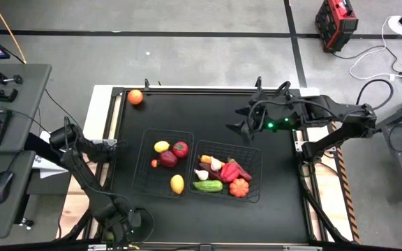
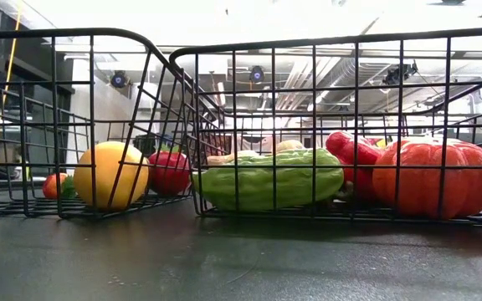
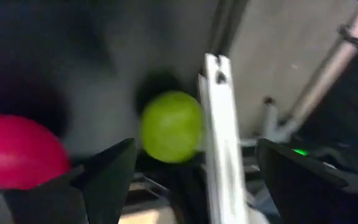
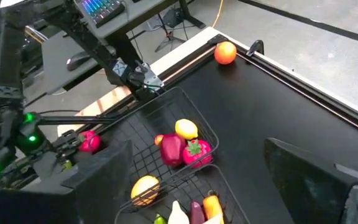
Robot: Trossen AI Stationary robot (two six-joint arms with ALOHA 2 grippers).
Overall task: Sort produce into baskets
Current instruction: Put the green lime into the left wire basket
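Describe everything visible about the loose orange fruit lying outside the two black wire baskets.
The round orange fruit is small, smooth-looking and evenly orange, with a faint shine in the right wrist view. It sits alone on the black table top, in the far left corner as the high view shows it, close to the raised table edge. Nothing grips it; whether it touches the edge rail cannot be told. It lies well apart from the left black wire basket and from both arms.
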